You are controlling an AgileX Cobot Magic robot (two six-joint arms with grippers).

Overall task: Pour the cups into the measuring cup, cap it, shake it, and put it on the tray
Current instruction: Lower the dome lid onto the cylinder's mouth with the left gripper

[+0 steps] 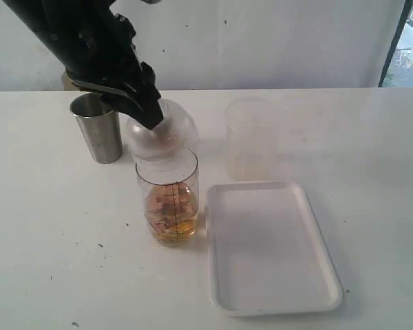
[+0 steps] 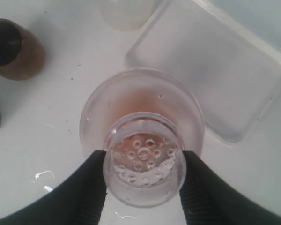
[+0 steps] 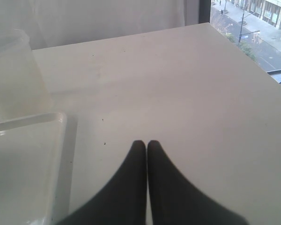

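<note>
My left gripper (image 1: 151, 118) is shut on the round neck of the clear dome cap (image 1: 162, 136), holding it tilted just above the rim of the measuring cup (image 1: 168, 203). The measuring cup stands upright with amber liquid in its lower part. In the left wrist view the fingers (image 2: 91, 187) clamp the neck and the dome (image 2: 140, 101) hides the cylinder below. The steel tumbler (image 1: 100, 128) stands upright behind and to the left. The brown wooden cup (image 2: 15, 49) stands partly hidden behind the steel tumbler. The white tray (image 1: 272, 247) lies right of the measuring cup. My right gripper (image 3: 146, 143) is shut on nothing.
A frosted translucent cup (image 1: 250, 137) stands behind the tray, also seen as the frosted cup (image 3: 14, 75) in the right wrist view beside the tray's corner (image 3: 23, 164). A window edge (image 1: 406, 41) is at the far right beyond the table.
</note>
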